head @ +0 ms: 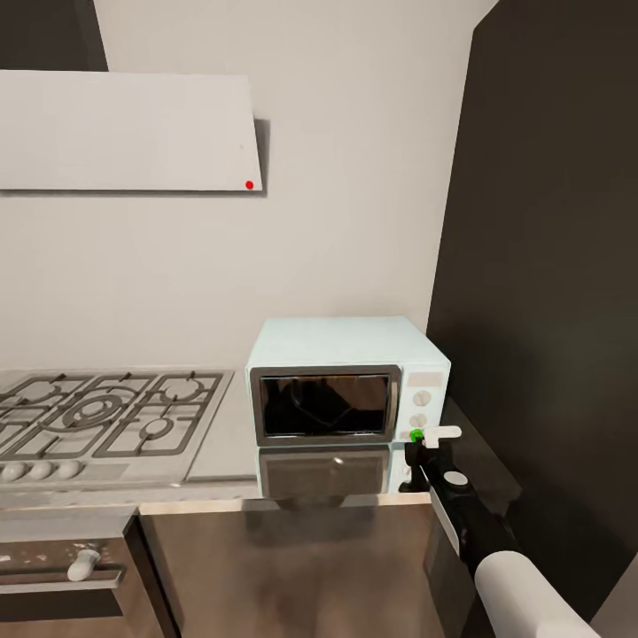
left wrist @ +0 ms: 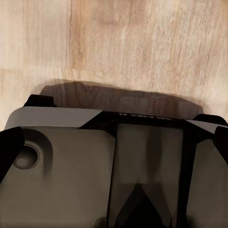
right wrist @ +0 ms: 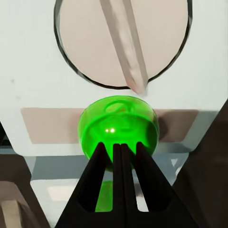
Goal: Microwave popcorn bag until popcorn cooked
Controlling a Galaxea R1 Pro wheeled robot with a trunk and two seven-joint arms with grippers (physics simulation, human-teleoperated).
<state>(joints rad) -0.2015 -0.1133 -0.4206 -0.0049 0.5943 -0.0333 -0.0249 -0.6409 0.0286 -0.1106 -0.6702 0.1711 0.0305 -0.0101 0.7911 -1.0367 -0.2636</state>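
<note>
Pictured: the microwave [head: 347, 385], pale mint with a dark glass door, door closed, seated on the counter [head: 221, 443] at roughly 4 o'clock from the steel gas hob [head: 102, 412] and hard against the dark tall cabinet [head: 549, 310] to its 3 o'clock. Right gripper [head: 424, 435] raised to the white knob panel, fingers [right wrist: 118, 185] pressed together with nothing between them, tips touching or all but touching a glowing green button [right wrist: 118, 130] at the panel's lower edge (contact itself hard to confirm). In the right wrist view, button dead ahead of the fingertips, with a round beige knob [right wrist: 121, 40] just beyond it at 12 o'clock, its pointer slanting down toward the button. Long axis of the closed fingers aimed straight into the panel, so, by the look of it, a short push forward the only move called for. Right arm plainly the nearer one; left wrist view turned down on light wood floor [left wrist: 114, 42] and the robot's own dark base [left wrist: 95, 166], left fingers' state impossible to tell. Popcorn bag presumably behind the dark door glass, though not made out there.
</note>
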